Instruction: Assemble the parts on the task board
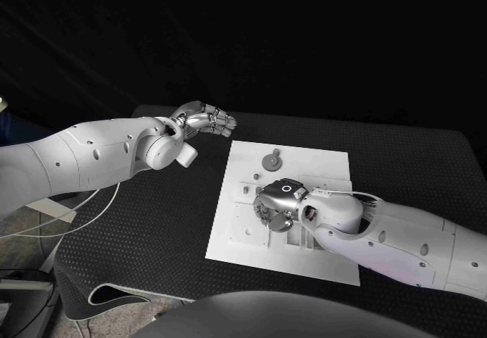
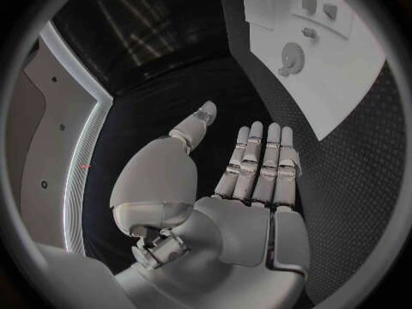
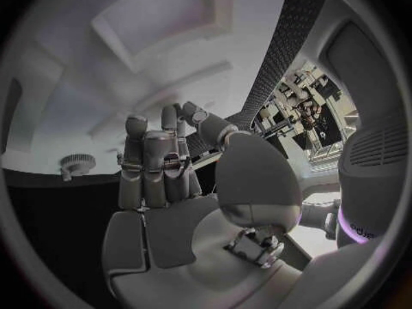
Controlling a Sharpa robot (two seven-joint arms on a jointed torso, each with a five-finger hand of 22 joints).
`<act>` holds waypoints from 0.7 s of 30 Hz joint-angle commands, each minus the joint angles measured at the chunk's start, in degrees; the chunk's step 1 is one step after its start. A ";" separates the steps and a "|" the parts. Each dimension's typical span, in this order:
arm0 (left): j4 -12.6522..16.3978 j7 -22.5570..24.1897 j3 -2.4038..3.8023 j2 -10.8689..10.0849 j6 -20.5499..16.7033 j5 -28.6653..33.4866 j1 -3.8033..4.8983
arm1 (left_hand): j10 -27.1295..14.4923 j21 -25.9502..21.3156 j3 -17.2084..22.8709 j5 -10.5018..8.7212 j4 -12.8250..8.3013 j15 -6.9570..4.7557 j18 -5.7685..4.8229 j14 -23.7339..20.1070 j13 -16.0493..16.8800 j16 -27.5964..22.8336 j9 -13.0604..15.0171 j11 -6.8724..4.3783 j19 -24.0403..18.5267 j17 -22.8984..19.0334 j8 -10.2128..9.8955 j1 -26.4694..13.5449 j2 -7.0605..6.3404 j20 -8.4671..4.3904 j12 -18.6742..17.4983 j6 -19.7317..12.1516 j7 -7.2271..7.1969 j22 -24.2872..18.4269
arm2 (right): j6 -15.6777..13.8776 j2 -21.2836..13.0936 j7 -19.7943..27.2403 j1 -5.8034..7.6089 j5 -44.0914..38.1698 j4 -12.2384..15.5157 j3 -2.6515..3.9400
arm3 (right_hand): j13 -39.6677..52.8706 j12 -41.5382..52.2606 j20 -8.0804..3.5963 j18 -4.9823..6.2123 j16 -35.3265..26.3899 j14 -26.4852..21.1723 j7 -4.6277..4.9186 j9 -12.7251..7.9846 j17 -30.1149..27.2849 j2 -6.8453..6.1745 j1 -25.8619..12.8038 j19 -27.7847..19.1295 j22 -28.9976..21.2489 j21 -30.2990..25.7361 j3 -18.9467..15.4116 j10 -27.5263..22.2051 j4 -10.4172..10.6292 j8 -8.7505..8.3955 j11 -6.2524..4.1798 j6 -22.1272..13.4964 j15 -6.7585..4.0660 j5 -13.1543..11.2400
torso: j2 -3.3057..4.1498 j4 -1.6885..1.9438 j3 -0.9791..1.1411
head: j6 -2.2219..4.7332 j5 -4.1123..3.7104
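Note:
The white task board [image 1: 314, 176] lies in the middle of the black table. A grey gear [image 1: 272, 161] stands near its far edge, also seen as the gear [image 2: 292, 55] and the gear [image 3: 75, 163] from the wrists. My right hand [image 1: 277, 207] hangs over the board's middle with its fingers [image 3: 158, 168] curled down toward the plate; what lies under them is hidden. My left hand [image 1: 203, 117] hovers off the board's far left corner, over bare table. Its fingers [image 2: 257, 161] are stretched out, the thumb is apart, and it holds nothing.
Low raised blocks [image 2: 318, 8] and pegs sit on the board near my right hand. A white cable [image 1: 81, 211] runs off the table's left side. The table's front left corner [image 1: 96, 299] curls up.

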 commanded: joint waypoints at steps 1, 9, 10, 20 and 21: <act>0.17 0.38 0.05 0.10 0.76 -0.16 0.08 | 0.28 0.06 -0.09 -0.21 0.15 0.14 -0.29 0.41 -0.08 -0.31 0.06 0.21 0.04 0.08 0.39 0.33 -0.10 0.32 0.30 -0.03 0.36 -0.09 | 1.58 0.06 -0.08 -0.19 -0.83 -0.24 -0.21 | 0.01 -0.28 -0.47 0.88 0.39 -0.35 0.01 0.14 -0.02 0.55 0.03 -0.02 1.07 0.38 0.24 -0.09 -0.12 0.22 0.07 0.29 -0.16 0.23 | -0.06 -0.11 0.01 | 0.00 0.07; 0.15 0.38 0.05 0.13 0.77 -0.16 0.08 | 0.29 0.06 -0.09 -0.21 0.15 0.13 -0.29 0.41 -0.12 -0.32 0.06 0.21 0.05 0.09 0.40 0.33 -0.10 0.31 0.30 -0.03 0.36 -0.13 | 1.23 0.51 -0.22 -0.21 -0.83 -0.87 -0.39 | 0.08 -0.38 -0.45 0.88 0.42 -0.38 0.05 0.20 -0.05 0.56 -0.05 -0.06 1.06 0.38 0.20 -0.20 -0.09 0.18 0.11 0.17 -0.12 0.23 | -0.05 -0.07 0.04 | 0.00 0.02; 0.16 0.37 0.05 0.10 0.77 -0.16 0.08 | 0.29 0.07 -0.09 -0.21 0.15 0.13 -0.29 0.41 -0.12 -0.33 0.06 0.21 0.05 0.09 0.40 0.33 -0.10 0.31 0.30 -0.03 0.36 -0.13 | 1.09 0.49 -0.24 -0.21 -0.81 -0.98 -0.40 | 0.11 -0.48 -0.43 0.88 0.44 -0.40 0.10 0.22 -0.06 0.56 -0.13 -0.08 1.06 0.38 0.17 -0.32 -0.07 0.13 0.16 0.06 -0.07 0.22 | -0.05 -0.08 0.04 | 0.00 0.00; 0.19 0.33 0.05 -0.07 0.69 -0.15 0.08 | 0.30 0.07 -0.10 -0.21 0.15 0.15 -0.29 0.42 -0.16 -0.34 0.06 0.21 0.05 0.10 0.41 0.33 -0.11 0.31 0.29 -0.03 0.36 -0.17 | -1.53 -0.49 0.00 -0.19 0.31 -0.60 -0.40 | -0.35 -3.54 -0.12 0.88 0.93 -0.97 3.27 -1.16 -0.21 -3.50 -2.34 -0.52 1.14 0.55 -2.12 -5.20 0.11 -4.01 2.07 -7.55 1.80 0.22 | -0.07 -0.08 0.01 | 0.00 -0.16; 0.18 0.33 0.05 -0.11 0.69 -0.15 0.08 | 0.30 0.07 -0.10 -0.21 0.15 0.15 -0.29 0.42 -0.16 -0.34 0.06 0.21 0.05 0.10 0.41 0.33 -0.11 0.31 0.29 -0.03 0.36 -0.17 | -1.70 -0.69 -0.03 -0.19 0.31 -0.39 -0.40 | -0.45 -3.78 -0.13 0.88 1.01 -1.02 3.44 -1.25 -0.21 -3.67 -2.52 -0.57 1.15 0.60 -2.71 -5.82 0.05 -4.21 2.33 -7.94 2.05 0.20 | -0.07 -0.07 0.02 | 0.00 -0.20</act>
